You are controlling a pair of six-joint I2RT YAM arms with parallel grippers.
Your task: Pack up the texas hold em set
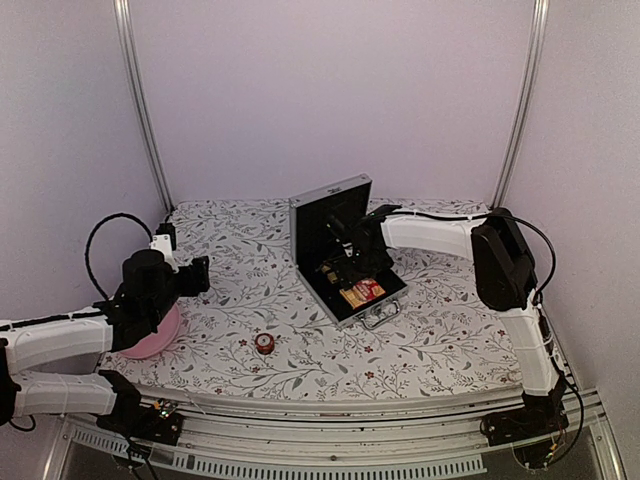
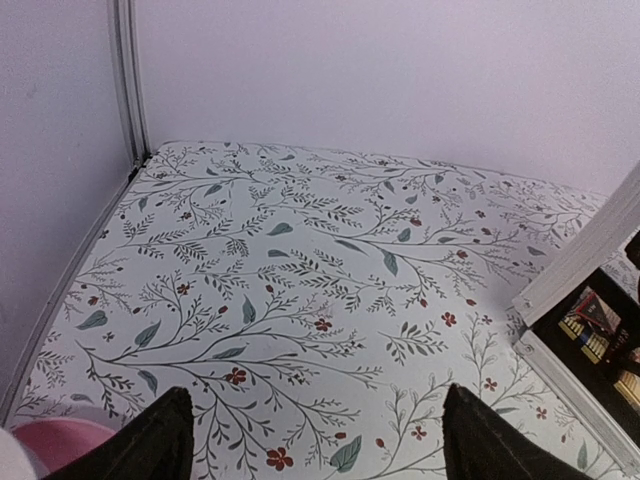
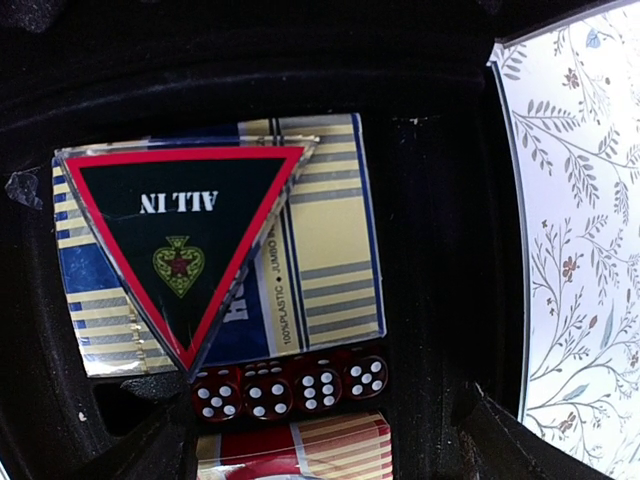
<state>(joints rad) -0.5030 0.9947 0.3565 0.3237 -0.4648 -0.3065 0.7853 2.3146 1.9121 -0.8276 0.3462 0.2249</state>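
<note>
Right pincer (image 3: 325,445), spread and empty, hangs over open silver case (image 1: 332,200); triangular token (image 3: 185,235) just beyond, flat on blue card pack (image 3: 325,250) beside dice (image 3: 290,390), likely so case shuts; left pincer (image 2: 315,440) spread, idle.

"ALL IN" on the triangular token (image 3: 187,222); "100% PLASTIC · JUMBO" on the blue card pack (image 3: 325,250)

You have a pink plate (image 1: 162,338) at the near left of the flowered tablecloth (image 1: 230,290), partly covered when seen from above. Your left wrist view catches its rim with a white sliver (image 2: 8,464) beside it. Pale walls (image 1: 330,90) and metal posts (image 1: 140,100) stand behind.
</note>
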